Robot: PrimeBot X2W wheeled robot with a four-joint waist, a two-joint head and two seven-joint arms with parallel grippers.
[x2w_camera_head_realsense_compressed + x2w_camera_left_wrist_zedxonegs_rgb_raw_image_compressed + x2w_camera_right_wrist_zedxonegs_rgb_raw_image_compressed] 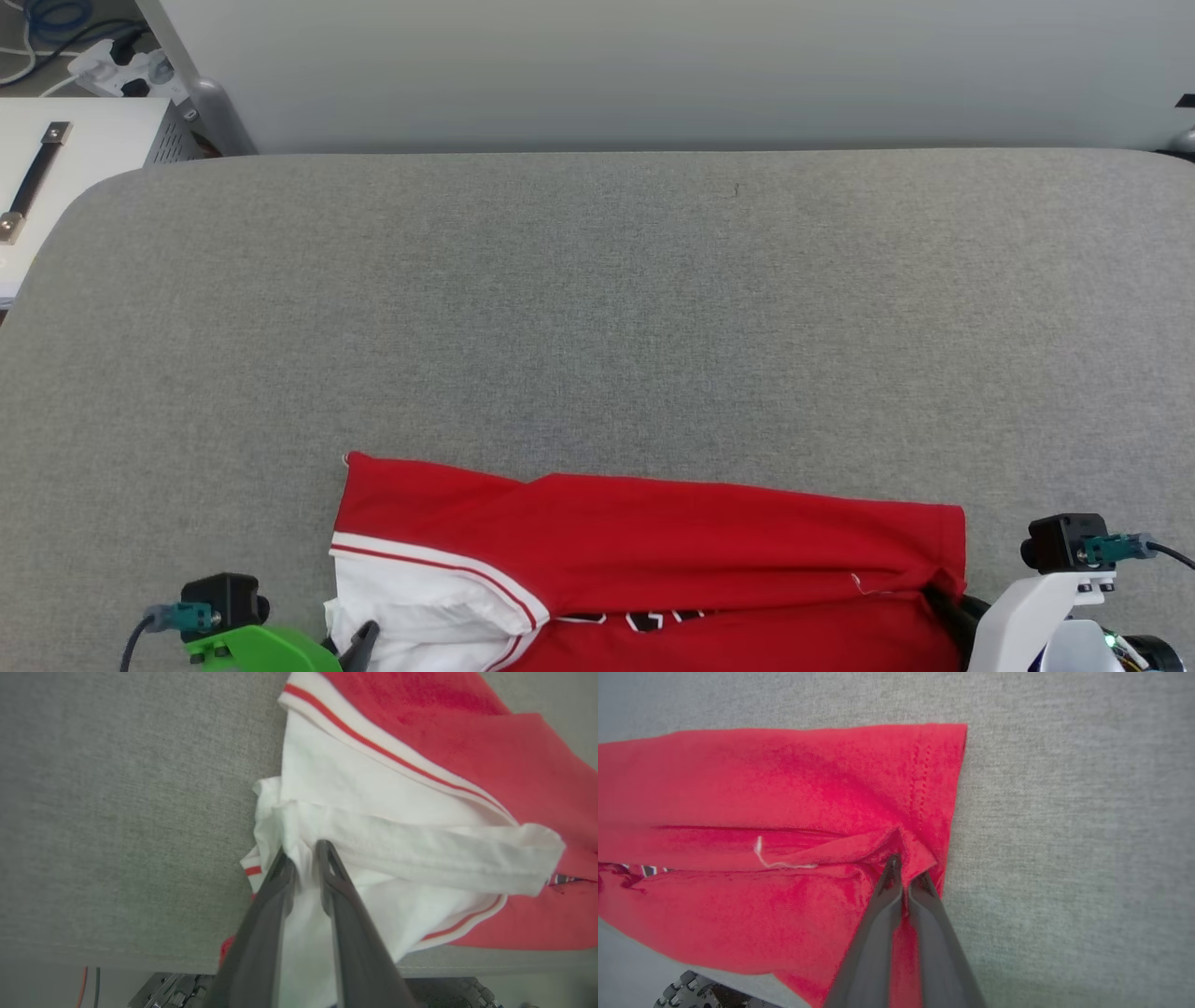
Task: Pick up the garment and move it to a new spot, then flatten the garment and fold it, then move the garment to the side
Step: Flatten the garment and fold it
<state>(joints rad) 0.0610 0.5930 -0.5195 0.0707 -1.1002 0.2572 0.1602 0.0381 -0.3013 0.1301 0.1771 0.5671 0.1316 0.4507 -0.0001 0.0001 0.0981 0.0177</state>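
Down at bottom centre, garment [653, 532] on grey surface [597, 308], left gripper [303, 854] jaws slightly apart around white sleeve [373, 788], right gripper [906, 870] clamped on hem [952, 788].

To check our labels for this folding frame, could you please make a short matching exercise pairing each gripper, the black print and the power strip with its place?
Things:
1. left gripper
2. right gripper
3. black print
4. power strip

Places:
A. beyond the grey surface, head view's top left
B. jaws at the garment's white sleeve
C. jaws at the red hem corner
D. under the red fold, head view's bottom edge

Pairs: 1-B; 2-C; 3-D; 4-A
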